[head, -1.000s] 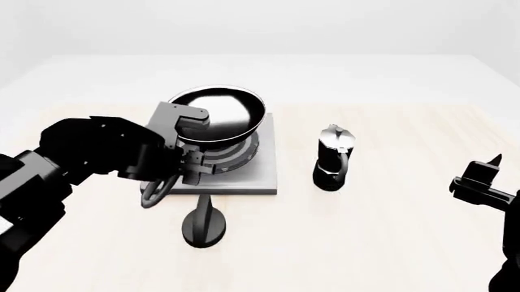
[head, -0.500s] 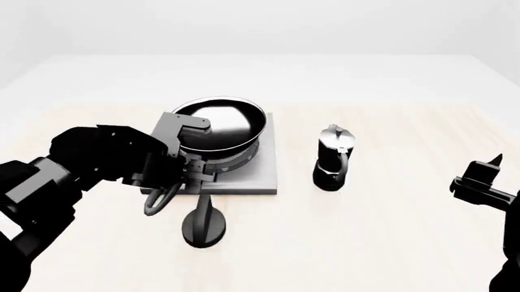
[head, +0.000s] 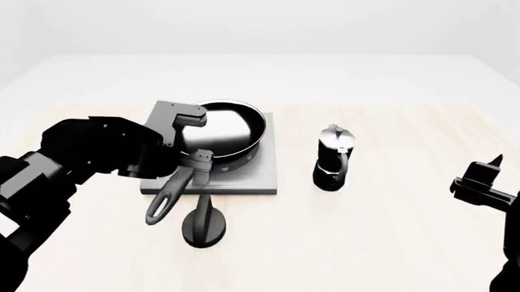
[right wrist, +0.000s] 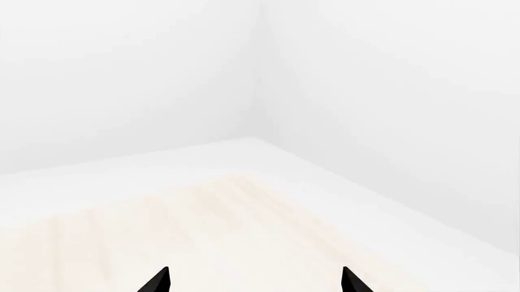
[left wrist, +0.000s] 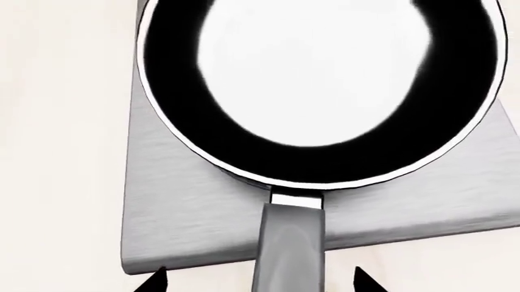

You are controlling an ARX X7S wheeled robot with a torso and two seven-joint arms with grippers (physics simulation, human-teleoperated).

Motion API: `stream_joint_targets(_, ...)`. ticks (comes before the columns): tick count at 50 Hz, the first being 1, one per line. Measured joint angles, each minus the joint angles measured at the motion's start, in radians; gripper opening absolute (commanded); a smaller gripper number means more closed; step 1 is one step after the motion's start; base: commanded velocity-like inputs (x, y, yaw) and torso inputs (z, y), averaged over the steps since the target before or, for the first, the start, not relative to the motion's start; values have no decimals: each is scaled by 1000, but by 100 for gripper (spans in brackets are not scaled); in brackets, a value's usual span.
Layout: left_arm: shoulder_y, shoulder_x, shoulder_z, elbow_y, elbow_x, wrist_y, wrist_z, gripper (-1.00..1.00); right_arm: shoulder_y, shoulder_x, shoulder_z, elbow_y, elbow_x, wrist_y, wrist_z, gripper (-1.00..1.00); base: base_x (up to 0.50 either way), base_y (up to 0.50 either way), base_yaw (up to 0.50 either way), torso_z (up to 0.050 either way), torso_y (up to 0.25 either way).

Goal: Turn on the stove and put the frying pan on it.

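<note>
The pan [head: 226,135] is sitting on the stove [head: 254,175], its handle [left wrist: 286,249] reaching off the stove's near edge. The left gripper [left wrist: 258,281] is straddling the handle with its fingertips [left wrist: 154,281] spread apart and seemingly not touching it. The right gripper [right wrist: 254,281] is hanging open, well away, near the table's [head: 390,231] right edge.

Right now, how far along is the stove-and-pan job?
Pan placement looks done: the frying pan sits on the stove, its handle sticking out over the front edge. The left claw is open, fingertips either side of the handle with gaps showing. The right claw is open and idle, off to the side. The knob is visible, but I can't tell whether the stove is on.
</note>
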Motion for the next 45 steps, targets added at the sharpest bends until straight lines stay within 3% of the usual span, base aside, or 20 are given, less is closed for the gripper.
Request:
stream_joint_targets(10,-162,-62,-47,145,-80,-125,-31,100,13,7,-5,-8,3,18,5,100,0,0,0,1,0)
stream_joint_targets(17,-332,-123,-109,268,-214,-234,-112,100,22,8,-14,-14,6,29,9,100,0,0,0,0,0)
stream_joint_targets(23,-406,-189,-183,433,-328,-235,-197,100,29,9,-25,-18,9,37,10,100,0,0,0,0,0)
stream_joint_targets(28,-382,-254,-251,604,-347,-162,-237,100,38,12,-38,-22,13,47,12,100,0,0,0,0,0)
stream_joint_targets(36,-285,-342,-344,872,-230,-5,-217,100,59,15,-57,-39,28,42,0,100,0,0,0,0,0)
stream_joint_targets(45,-172,-356,-356,1038,-89,91,-170,100,135,8,-125,-44,91,34,-62,100,0,0,0,0,0)
